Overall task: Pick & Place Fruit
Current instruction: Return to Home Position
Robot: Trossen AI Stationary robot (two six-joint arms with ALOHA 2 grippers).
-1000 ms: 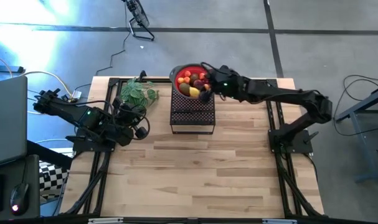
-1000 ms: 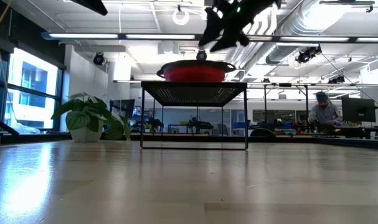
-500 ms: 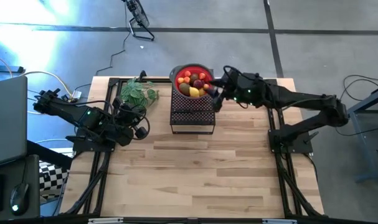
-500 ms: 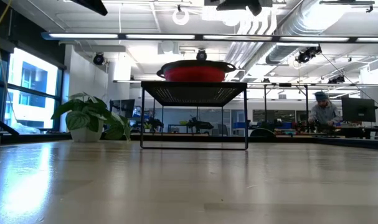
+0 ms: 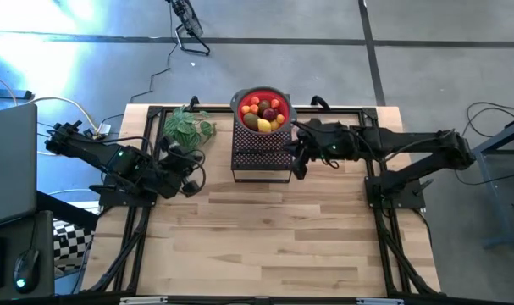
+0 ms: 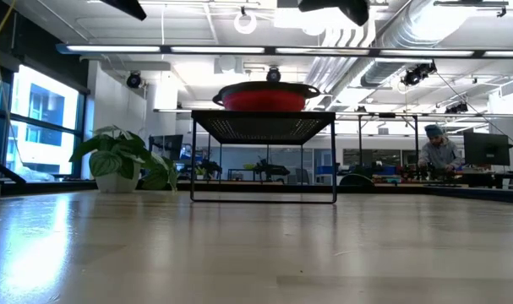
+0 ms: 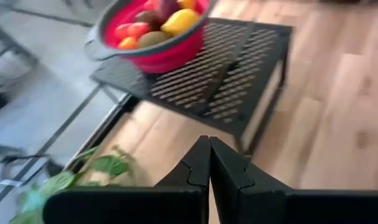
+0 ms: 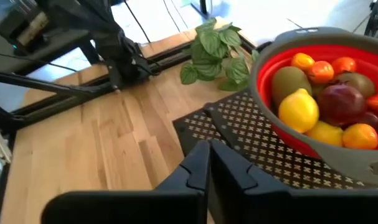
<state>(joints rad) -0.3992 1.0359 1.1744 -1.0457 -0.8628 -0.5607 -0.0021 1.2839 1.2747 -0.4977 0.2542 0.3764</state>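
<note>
A red bowl [image 5: 237, 100] holding the fruit [image 5: 262, 112] stands on a black mesh stand [image 5: 261, 157] at the table's far middle. The fruit shows in the right wrist view as a yellow lemon [image 8: 298, 110], brown-green ovals, a dark red ball [image 8: 339, 99] and small orange pieces. My right gripper [image 5: 297, 163] hangs shut and empty just right of the stand, a little nearer than the bowl. My left gripper [image 5: 191, 178] waits shut and empty at the left, beside the plant. Both wrist views show shut fingertips, the right gripper [image 8: 208, 155] and the left gripper [image 7: 210, 155].
A green leafy plant [image 5: 187, 127] stands left of the stand near the far edge. Black frame rails [image 5: 146, 212] run along both sides of the table. Bare wood [image 5: 265, 237] fills the near half. A person [image 6: 438, 148] sits far behind in the room.
My right gripper has drawn back from over the bowl, going toward the table's near edge to a spot beside the stand's right side, and its fingers have shut on nothing. The fruit lies still in the bowl.
</note>
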